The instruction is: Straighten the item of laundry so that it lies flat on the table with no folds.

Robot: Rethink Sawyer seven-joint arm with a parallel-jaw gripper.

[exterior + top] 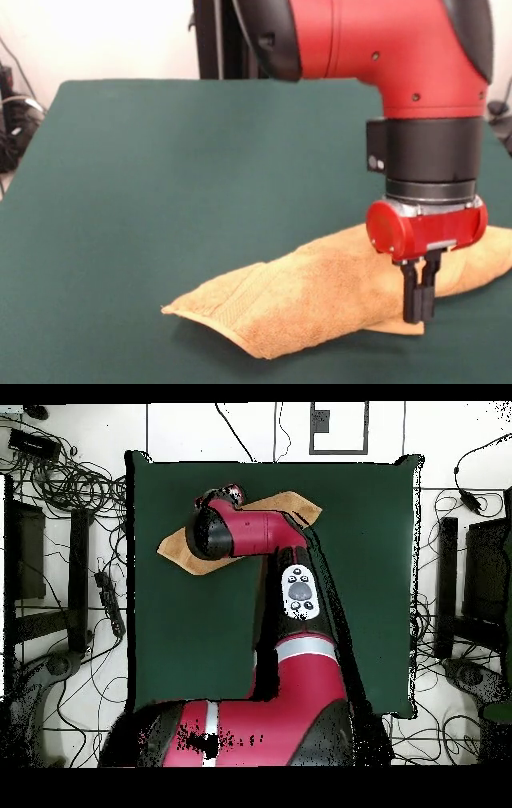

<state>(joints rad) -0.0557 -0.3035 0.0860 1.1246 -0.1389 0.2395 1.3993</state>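
Across most of both views spreads the one large rectangular table with its dark green felt-like top [160, 184]; the front view cuts off its near and right edges, while the overhead view shows the table [370, 584] whole, with cables and dark equipment on the pale floor [80, 494] around it.

One red and black robot arm [384, 48] comes next in bulk. From the front only its lower part shows, the rest cut off at the top; from above the arm [290, 584] runs from the base up to the towel and hides the towel's middle.

One orange-tan fluffy terry towel [320, 296] lies folded over on itself in a long, slanting bundle near the table's front right in the front view, its right end cut off by the picture's edge. A woven border band shows near its left end. From above, only the towel's two ends [178, 544] peek out.

Smallest is the single gripper [420, 300]: its two black fingers [410, 292] hang close together in front of the towel's lower edge. Whether they pinch any cloth cannot be told, and the overhead view hides them entirely.
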